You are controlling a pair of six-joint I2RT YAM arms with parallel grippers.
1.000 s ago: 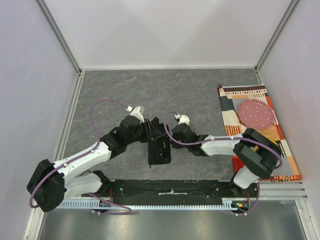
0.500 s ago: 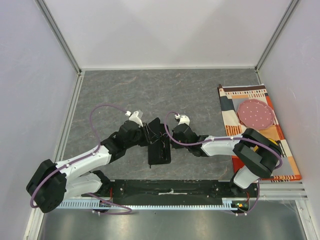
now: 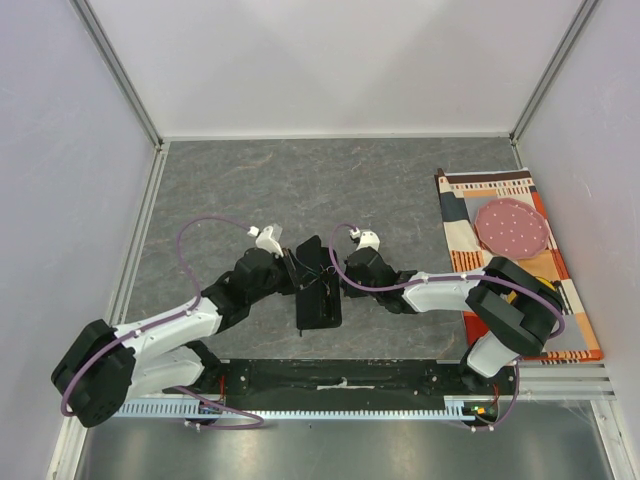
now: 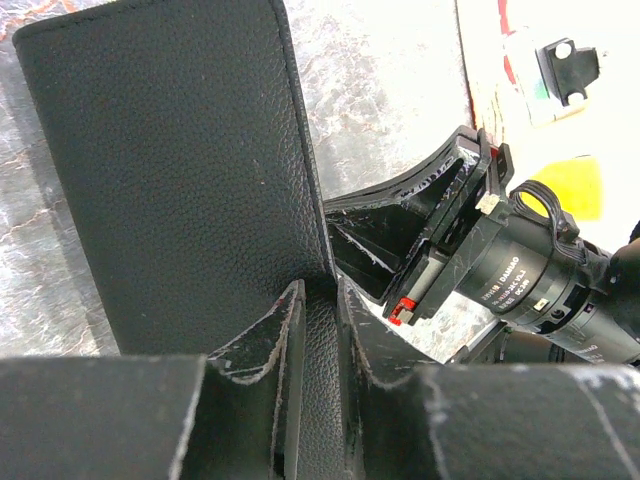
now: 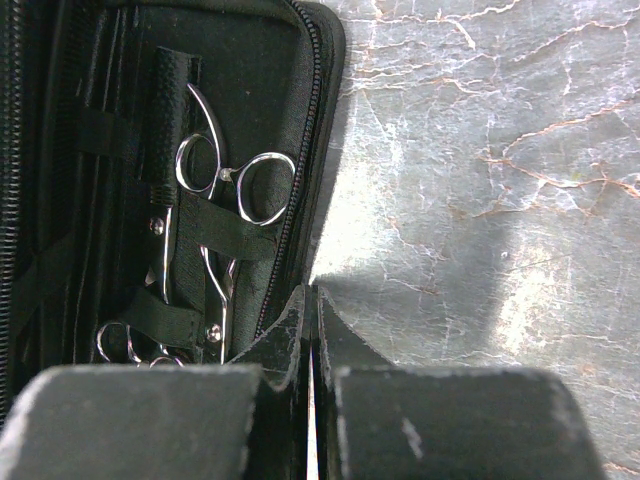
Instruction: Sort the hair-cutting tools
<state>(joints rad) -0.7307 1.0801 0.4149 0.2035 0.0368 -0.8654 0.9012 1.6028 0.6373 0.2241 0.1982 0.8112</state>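
Observation:
A black pouch point(image 3: 318, 300) lies open mid-table between both arms. In the right wrist view its inside point(image 5: 250, 60) holds silver scissors point(image 5: 240, 190) under elastic straps. A second pair of scissors point(image 5: 130, 345) sits lower, beside a black textured handle point(image 5: 168, 110). The combs I cannot make out. My left gripper point(image 3: 293, 268) has its fingers slightly open at the raised leather cover point(image 4: 180, 170), which shows through the gap at the left gripper's tips point(image 4: 318, 290). My right gripper point(image 3: 340, 280) is shut with nothing between its fingers. The right gripper's tips point(image 5: 312, 295) rest at the pouch's zip edge.
A striped patterned cloth point(image 3: 470, 230) lies along the right wall with a pink dotted disc point(image 3: 511, 227) on it. The right arm's camera lens point(image 4: 520, 270) sits close beside the cover. White walls enclose the grey table, and a black rail point(image 3: 340, 378) runs along the near edge.
My left gripper has dropped lower against the pouch's left side and narrowed its fingers at the cover. The right arm and the pouch stay put.

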